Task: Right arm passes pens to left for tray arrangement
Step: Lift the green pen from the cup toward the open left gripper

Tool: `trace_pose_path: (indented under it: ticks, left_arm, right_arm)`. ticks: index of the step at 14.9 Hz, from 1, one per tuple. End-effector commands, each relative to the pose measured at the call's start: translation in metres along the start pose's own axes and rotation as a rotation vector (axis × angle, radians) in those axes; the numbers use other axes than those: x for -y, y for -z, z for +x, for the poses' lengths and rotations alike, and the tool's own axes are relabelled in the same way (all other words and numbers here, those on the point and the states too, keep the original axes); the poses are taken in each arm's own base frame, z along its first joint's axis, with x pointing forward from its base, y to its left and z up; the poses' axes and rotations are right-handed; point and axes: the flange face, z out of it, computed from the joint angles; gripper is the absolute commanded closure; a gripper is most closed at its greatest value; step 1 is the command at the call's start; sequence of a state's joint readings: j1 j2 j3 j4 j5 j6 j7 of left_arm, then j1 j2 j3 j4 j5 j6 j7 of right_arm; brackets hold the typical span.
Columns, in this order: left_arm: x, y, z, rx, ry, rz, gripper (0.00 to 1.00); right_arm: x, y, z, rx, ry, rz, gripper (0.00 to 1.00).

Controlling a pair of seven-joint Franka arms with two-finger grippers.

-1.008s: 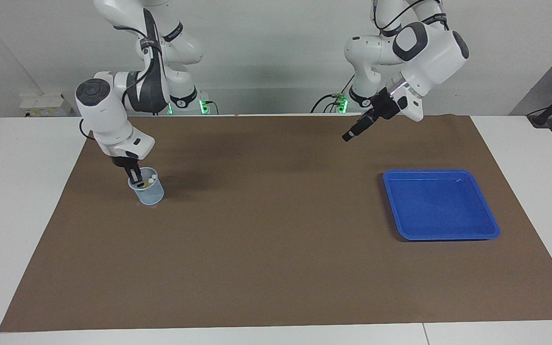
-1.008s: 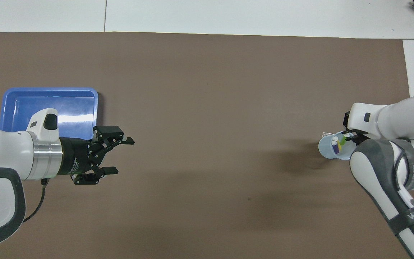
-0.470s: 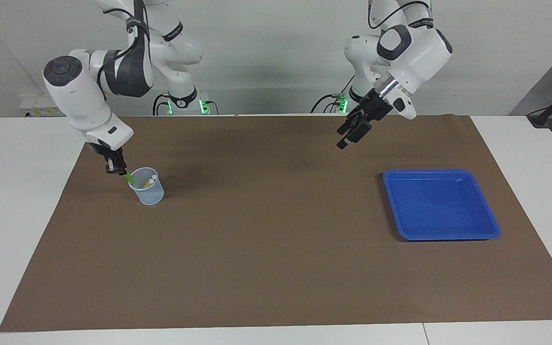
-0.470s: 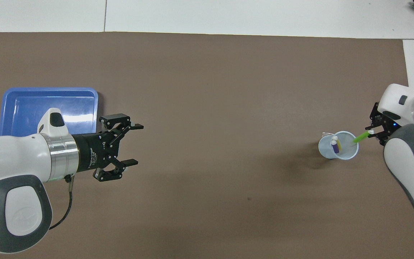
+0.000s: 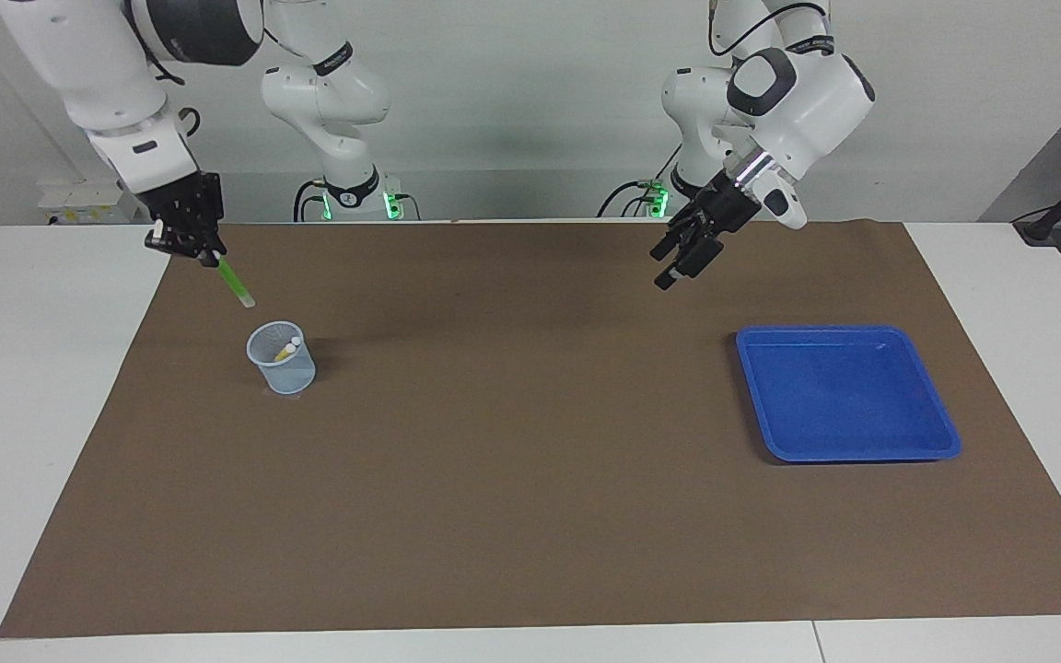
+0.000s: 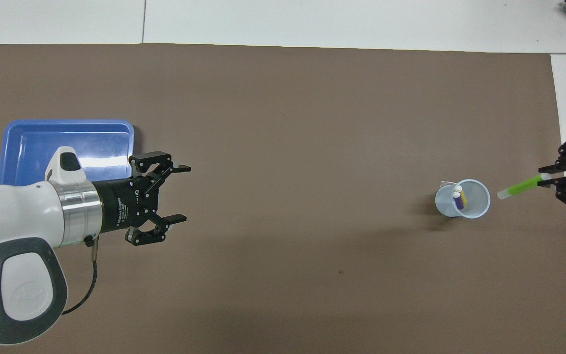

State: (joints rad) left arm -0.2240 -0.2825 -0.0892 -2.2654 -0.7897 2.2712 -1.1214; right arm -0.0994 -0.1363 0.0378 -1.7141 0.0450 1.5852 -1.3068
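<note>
Aloft, right tool (image 5: 208, 258) pinching green pen (image 5: 236, 282) over mat edge (image 6: 555, 123) — left tool (image 6: 177, 194) agape, empty.

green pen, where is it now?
The green pen hangs tilted from the shut right pincer, in the air over the mat's edge at the right arm's end, clear of the mesh cup.

Brown mat (image 5: 530, 516) (white table (image 5: 24, 414)).
</note>
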Motion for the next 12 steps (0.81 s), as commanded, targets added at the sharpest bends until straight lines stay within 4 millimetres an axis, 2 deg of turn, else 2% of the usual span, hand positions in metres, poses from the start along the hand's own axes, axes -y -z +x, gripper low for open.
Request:
trace_pose_path:
  ticks: [1,2,4,6,8,10,12]
  left_arm:
    - [-0.019,0.011,0.003,0.003,0.028,-0.054,0.00]
    - [-0.021,0.012,0.004,0.002,0.028,-0.057,0.00]
    - [-0.023,0.013,0.004,0.019,0.062,-0.071,0.00]
    - [-0.026,0.014,0.006,0.026,0.177,-0.095,0.00]
    - [-0.028,0.011,0.002,0.021,0.204,-0.110,0.00]
    - [-0.027,0.006,-0.005,0.028,0.272,-0.104,0.00]
    - [-0.025,-0.002,-0.022,0.037,0.275,-0.095,0.00]
  right_arm:
    - [0.021,0.005,0.012,-0.109,-0.293,0.098,1.00]
    - [0.028,0.006,0.025,-0.142,-0.387,0.125,1.00]
    - [0.045,0.000,0.065,-0.169,-0.561,0.192,1.00]
    - [0.066,-0.013,0.105,-0.199,-0.768,0.278,1.00]
    - [0.085,-0.031,0.130,-0.263,-0.968,0.362,1.00]
    - [0.098,-0.048,0.151,-0.324,-1.092,0.420,1.00]
    - [0.109,-0.059,0.176,-0.379,-1.186,0.448,1.00]
